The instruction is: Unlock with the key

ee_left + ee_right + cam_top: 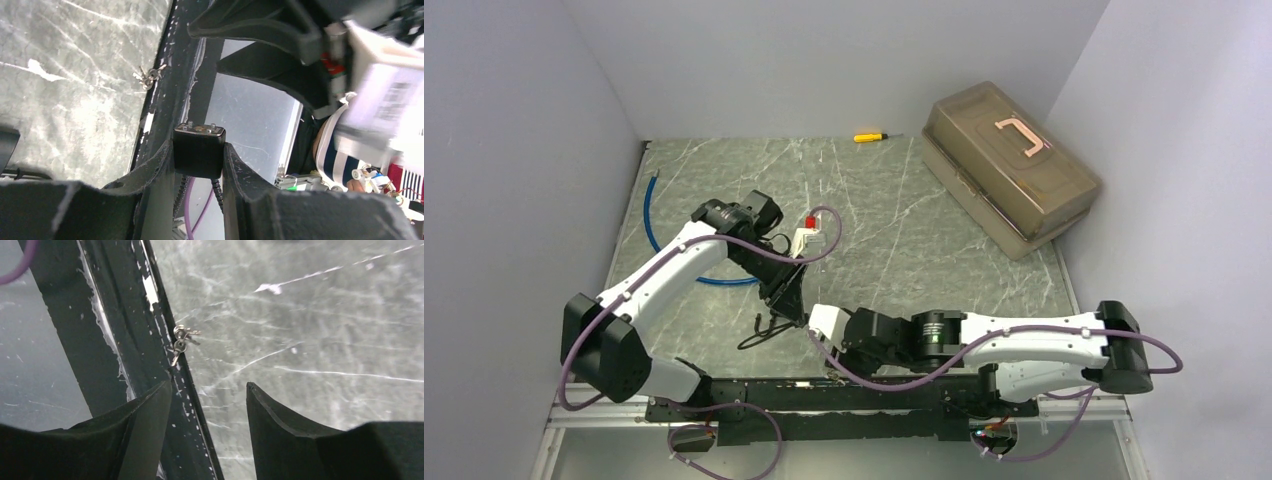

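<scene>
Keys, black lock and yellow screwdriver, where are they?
Keys [180,342], right wrist view, middle of the bunch.
Black lock [199,152], left wrist view, middle of its body.
Yellow screwdriver [867,137], top view, on its handle.

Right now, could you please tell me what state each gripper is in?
Left gripper: closed on the black lock.
Right gripper: open and empty; the keys lie just ahead of it.

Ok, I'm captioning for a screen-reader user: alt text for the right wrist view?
The right hand, fingers apart and empty, points toward a small bunch of keys lying on the marbled table beside its black edge rail.
</scene>
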`<move>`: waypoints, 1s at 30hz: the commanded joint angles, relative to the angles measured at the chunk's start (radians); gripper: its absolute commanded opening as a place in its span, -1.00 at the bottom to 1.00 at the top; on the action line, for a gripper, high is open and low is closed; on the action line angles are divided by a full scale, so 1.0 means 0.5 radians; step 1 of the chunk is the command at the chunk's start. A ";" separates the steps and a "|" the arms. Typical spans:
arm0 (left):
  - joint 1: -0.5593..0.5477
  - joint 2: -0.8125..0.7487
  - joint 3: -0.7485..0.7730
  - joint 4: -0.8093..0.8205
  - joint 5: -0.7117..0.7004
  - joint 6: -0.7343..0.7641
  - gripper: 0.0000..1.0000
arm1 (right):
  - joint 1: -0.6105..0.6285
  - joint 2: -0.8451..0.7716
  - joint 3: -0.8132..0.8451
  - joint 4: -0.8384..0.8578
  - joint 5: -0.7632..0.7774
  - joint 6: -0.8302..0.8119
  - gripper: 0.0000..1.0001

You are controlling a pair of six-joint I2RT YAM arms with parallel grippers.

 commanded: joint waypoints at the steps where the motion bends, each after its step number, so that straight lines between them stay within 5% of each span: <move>1: 0.013 0.016 0.098 -0.060 -0.086 0.088 -1.00 | -0.073 0.022 -0.202 0.502 -0.142 0.178 0.23; 10: 0.118 0.581 0.272 0.029 -0.416 0.199 -1.00 | -0.120 0.479 -0.254 0.680 -0.187 0.071 0.32; 23: 0.193 1.047 0.351 0.053 -0.251 0.399 -1.00 | -0.072 0.570 -0.383 0.951 -0.213 0.003 0.24; 30: 0.013 1.183 0.362 0.124 -0.295 0.436 -1.00 | -0.048 0.606 -0.452 1.030 -0.315 -0.100 0.11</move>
